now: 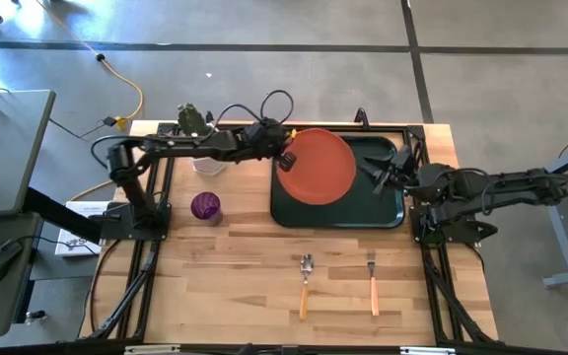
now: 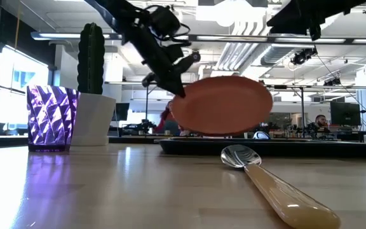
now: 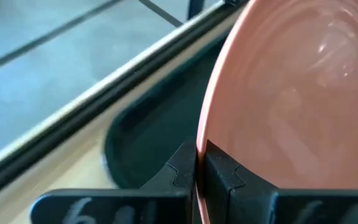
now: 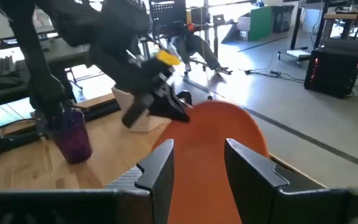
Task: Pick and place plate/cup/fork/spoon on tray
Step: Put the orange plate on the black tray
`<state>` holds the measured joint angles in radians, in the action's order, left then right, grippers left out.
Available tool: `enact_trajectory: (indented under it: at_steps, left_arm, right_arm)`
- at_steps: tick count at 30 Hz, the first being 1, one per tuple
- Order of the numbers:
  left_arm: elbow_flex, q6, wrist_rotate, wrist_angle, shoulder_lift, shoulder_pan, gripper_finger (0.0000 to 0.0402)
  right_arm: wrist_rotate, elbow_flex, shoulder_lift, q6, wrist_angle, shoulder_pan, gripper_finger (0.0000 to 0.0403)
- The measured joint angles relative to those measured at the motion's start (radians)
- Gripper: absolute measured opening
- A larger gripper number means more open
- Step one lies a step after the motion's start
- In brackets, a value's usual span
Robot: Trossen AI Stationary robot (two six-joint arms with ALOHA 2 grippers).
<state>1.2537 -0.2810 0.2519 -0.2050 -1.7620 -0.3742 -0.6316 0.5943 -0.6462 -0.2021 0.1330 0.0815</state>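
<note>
High: plate (image 1: 319, 166) pinched at rim by left gripper (image 1: 286, 158), hanging over tray (image 1: 388, 212). Cup (image 1: 205, 206), spoon (image 1: 305, 281), fork (image 1: 372, 279) untouched on table. Right wrist: right gripper (image 4: 199, 163) spread, empty, near tray.

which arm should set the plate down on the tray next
Left. The left gripper is already shut on the plate's rim, holding it tilted above the tray. The right gripper is open over the tray's far side, holding nothing.
</note>
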Motion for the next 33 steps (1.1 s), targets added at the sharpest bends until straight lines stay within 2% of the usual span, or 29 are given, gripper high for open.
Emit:
enact_trajectory:
  at_steps: [8,15,24,33]
  left_arm:
    - [0.145,-0.003,-0.028,-0.006,-0.161,-0.002,0.0005]
    - [0.189,-0.009,-0.071,-0.006,-0.253,-0.002,0.0005]
    - [0.190,0.010,-0.101,0.001,-0.275,-0.005,0.0008]
    - [0.188,0.030,-0.129,-0.005,-0.288,0.005,0.0060]
  right_arm:
    - [-0.024,-0.001,-0.002,-0.004,0.061,0.047,0.0133]
    - [-0.121,-0.001,-0.001,-0.060,0.146,0.098,0.0133]
    - [-0.156,-0.002,-0.004,-0.103,0.171,0.135,0.0133]
    - [-0.204,-0.002,-0.047,-0.134,0.174,0.165,0.0133]
